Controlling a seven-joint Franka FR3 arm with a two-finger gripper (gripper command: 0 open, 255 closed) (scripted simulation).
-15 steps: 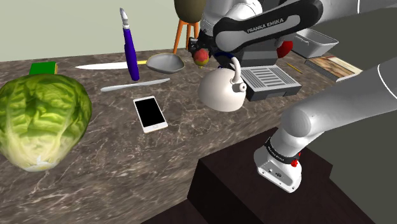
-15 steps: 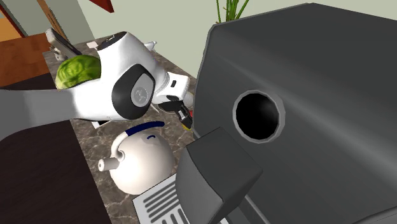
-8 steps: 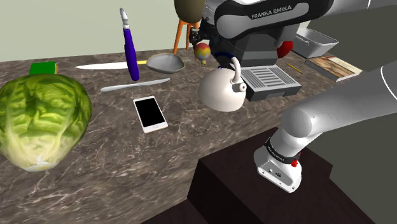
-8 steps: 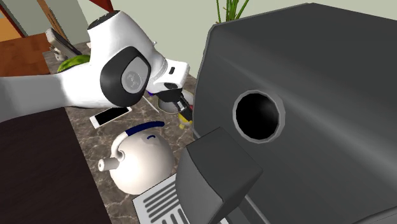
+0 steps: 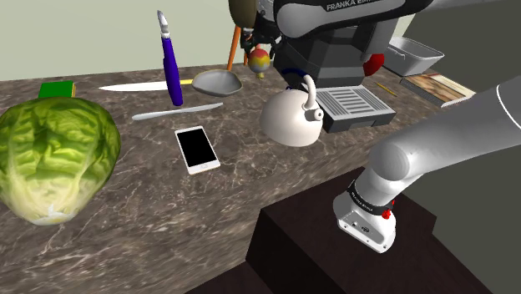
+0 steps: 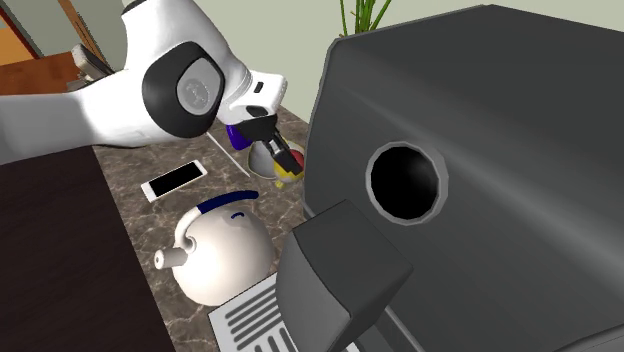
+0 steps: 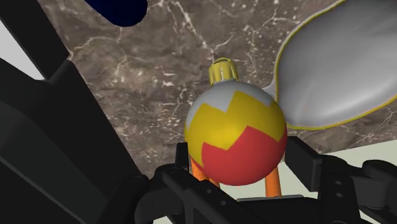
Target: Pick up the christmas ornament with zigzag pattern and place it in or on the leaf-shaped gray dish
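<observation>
Gripper: I read the gripper [image 7: 240, 168] as clamped on the ornament [image 7: 235, 137], with one black finger on either side of its lower half.
Ornament: a ball with a grey top, a yellow zigzag band, a red base and a gold cap. I see it held in the air above the counter [image 5: 150, 209], just beside the dish [image 5: 215, 81], on the shoulder view's right of it.
Dish: grey, leaf-shaped, with a yellowish rim, lying flat on the counter. From the wrist camera its edge sits close by the ornament's cap. I cannot tell whether the ornament is over the rim.
Kettle: the white kettle [image 5: 290, 117] stands upright near the dish, on the stand's side of it.
Phone: the white-framed phone [image 5: 197, 150] lies flat, apart from the dish.
Cabbage: the large green cabbage [image 5: 54, 159] is well apart from the dish, toward the shoulder view's left.
</observation>
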